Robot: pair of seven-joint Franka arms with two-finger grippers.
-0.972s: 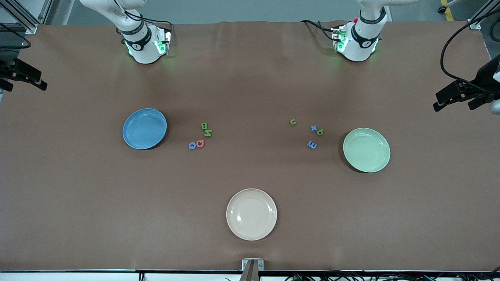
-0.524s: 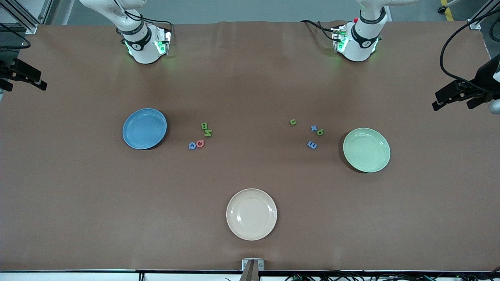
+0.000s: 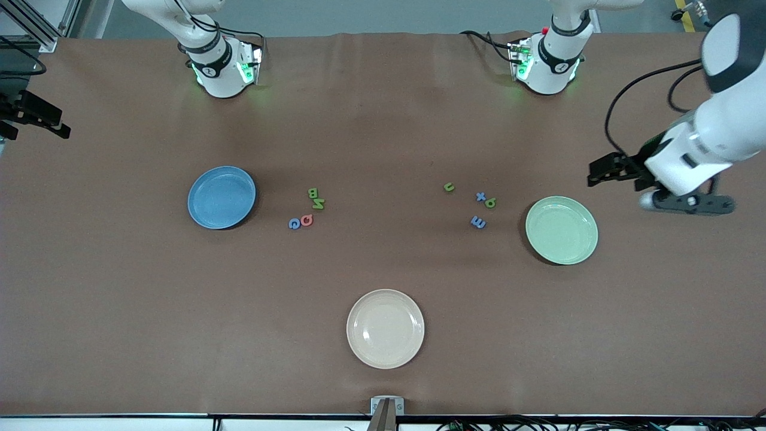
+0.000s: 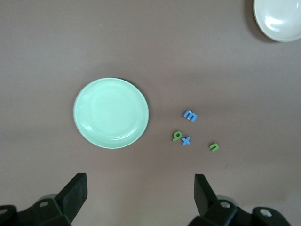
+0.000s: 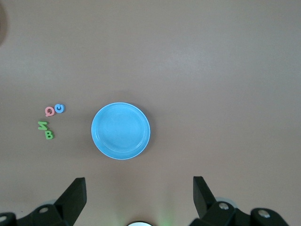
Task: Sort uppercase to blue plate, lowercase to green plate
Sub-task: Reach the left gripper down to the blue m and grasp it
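with nothing sorted yet, the left gripper [image 3: 598, 170] hangs spread and empty over the worktop [image 3: 383, 120] just beside the green plate [image 3: 561, 230], lowercase [image 3: 479, 203] past it, while the right gripper [image 5: 139, 197], spread too, waits above the blue plate [image 3: 221, 197] with the uppercase [image 3: 308, 209] alongside.

On the worktop [image 3: 383, 120], capitals [image 3: 306, 209] lay beside the blue plate [image 3: 221, 197], small letters [image 3: 476, 203] beside the green plate [image 3: 561, 230].

Lighting: even overhead light is brightening my worktop [image 3: 383, 120]; plates are casting soft shadows; cream plate [image 3: 385, 328] is showing mild glare.
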